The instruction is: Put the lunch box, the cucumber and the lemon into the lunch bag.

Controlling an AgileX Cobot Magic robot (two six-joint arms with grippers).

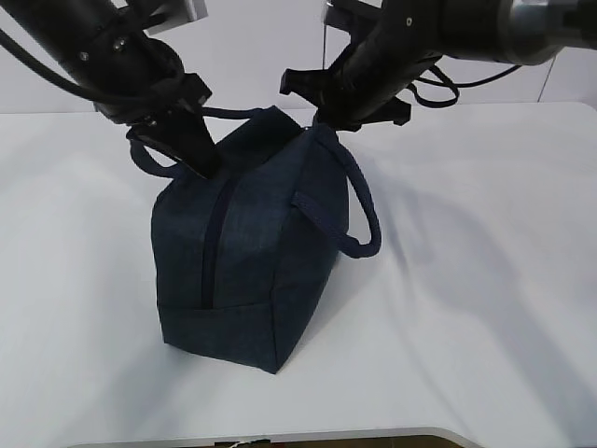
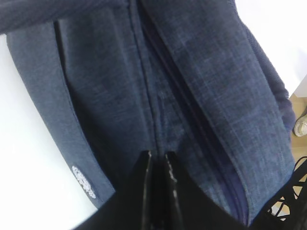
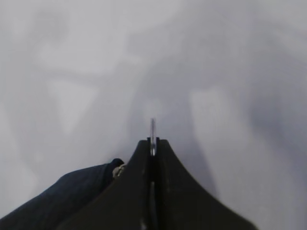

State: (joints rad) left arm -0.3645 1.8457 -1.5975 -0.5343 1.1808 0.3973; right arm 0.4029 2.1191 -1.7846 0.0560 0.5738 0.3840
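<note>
Lunch bag (image 1: 252, 252) zipped, alone on white table (image 1: 485, 280); left end effector (image 2: 157, 155) closed on fabric; right end effector (image 3: 152, 142) pinching metal ring (image 3: 152, 132).

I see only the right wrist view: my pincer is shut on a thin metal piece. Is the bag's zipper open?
Observer: No. In the exterior view the zipper of the lunch bag looks closed along its top; your metal piece is likely its pull.
Operator: Where is the left pincer?
Observer: The left pincer is shut, tips against the fabric beside the zipper, at the bag's far end.
Operator: Is a handle in the way?
Observer: One handle hangs down the bag's right side.
</note>
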